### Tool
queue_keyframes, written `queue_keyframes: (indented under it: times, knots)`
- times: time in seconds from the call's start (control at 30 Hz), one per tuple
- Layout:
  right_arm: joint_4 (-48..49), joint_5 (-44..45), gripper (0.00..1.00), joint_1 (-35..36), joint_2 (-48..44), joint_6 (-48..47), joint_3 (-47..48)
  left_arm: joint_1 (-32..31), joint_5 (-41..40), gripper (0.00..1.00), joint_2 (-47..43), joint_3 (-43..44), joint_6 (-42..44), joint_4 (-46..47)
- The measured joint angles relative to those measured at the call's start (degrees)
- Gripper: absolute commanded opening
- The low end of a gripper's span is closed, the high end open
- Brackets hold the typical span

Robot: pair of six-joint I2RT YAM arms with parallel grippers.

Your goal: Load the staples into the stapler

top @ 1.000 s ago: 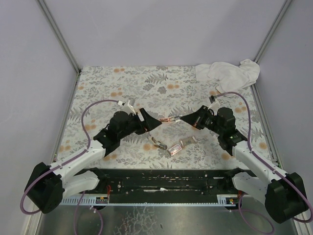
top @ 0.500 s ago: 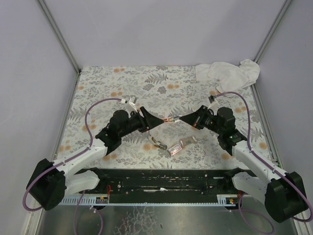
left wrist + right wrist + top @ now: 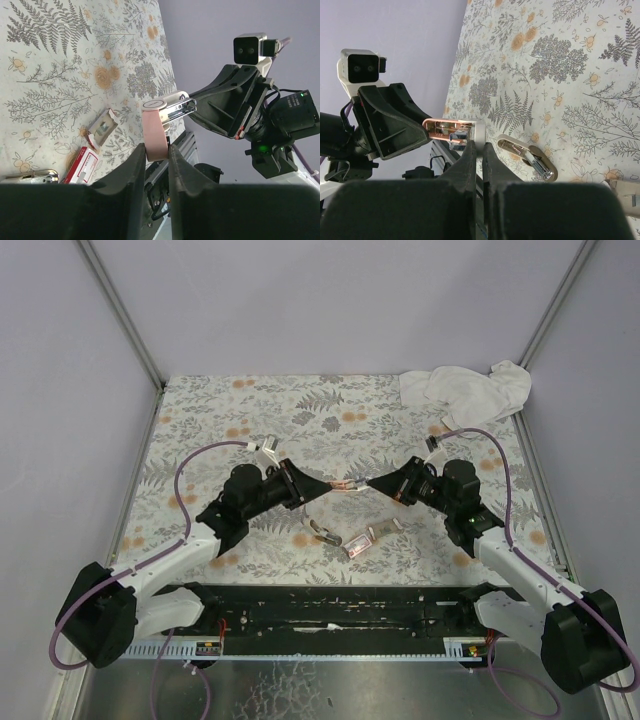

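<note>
A pink stapler (image 3: 345,483) hangs in the air over the middle of the table, held from both sides. My left gripper (image 3: 156,146) is shut on its pink arm (image 3: 154,132). My right gripper (image 3: 479,145) is shut on its white end (image 3: 481,131), and the copper-pink channel (image 3: 442,129) points at the left gripper (image 3: 390,127). The staples box (image 3: 362,540) lies on the table below. In the left wrist view it shows as a red-and-white sleeve (image 3: 85,162) and a tan tray (image 3: 102,129) lying apart.
A loose stapler piece with a metal rail (image 3: 322,532) lies on the floral mat beside the box and shows again as the metal-railed piece (image 3: 527,156) in the right wrist view. A white cloth (image 3: 465,390) is bunched at the back right corner. Grey walls stand on three sides.
My left gripper has slid right to the stapler's pink end and shut on it. The right gripper has kept still, holding the other end.
</note>
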Motion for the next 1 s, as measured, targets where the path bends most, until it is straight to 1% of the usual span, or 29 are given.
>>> queue_keyframes:
  times: [0.03,0.13,0.17,0.2,0.27,0.37,0.4,0.47,0.63,0.73,0.83,1.0]
  knots:
    - [0.0,0.0,0.00,0.0,0.0,0.0,0.0,0.0,0.1,0.09,0.0,0.0,-0.1,0.0]
    - [-0.3,0.0,0.10,0.0,0.0,0.0,-0.1,0.3,0.1,0.04,0.0,-0.1,-0.2,0.1]
    - [-0.4,0.0,0.16,-0.1,0.0,0.0,-0.1,0.5,0.1,0.04,0.0,-0.1,-0.2,0.0]
    - [-0.5,0.0,0.23,-0.2,0.0,0.0,-0.1,0.7,0.3,0.03,0.0,-0.1,-0.2,0.0]
    - [-0.8,-0.3,0.33,-0.3,0.0,0.1,-0.1,1.2,1.0,0.01,0.0,-0.1,0.1,0.0]
    - [-2.0,-0.1,0.49,-1.7,-0.2,-0.2,-0.2,3.6,1.9,0.00,0.4,0.0,2.0,-1.3]
    - [-2.5,0.0,0.54,-2.5,-0.4,-0.3,-0.2,4.6,2.2,0.00,0.9,0.2,2.7,-1.8]
    - [-3.9,0.1,0.60,-3.9,-0.9,-0.6,-0.2,6.4,3.1,0.00,2.3,0.9,4.1,-3.3]
    - [-6.4,0.1,0.64,-6.4,-2.3,-1.6,-0.6,9.4,6.7,0.00,8.9,6.1,10.4,-8.4]
    - [-7.7,0.0,0.64,-6.7,-2.8,-2.1,-0.9,9.8,9.9,0.00,14.8,11.4,16.2,-12.1]
    - [-8.6,0.0,0.64,-6.7,-3.2,-2.5,-1.3,9.8,12.0,0.00,19.3,14.8,21.1,-15.7]
    - [-10.7,0.3,0.65,-6.7,-3.8,-4.2,-1.5,9.8,13.1,0.00,24.3,16.6,26.8,-19.1]
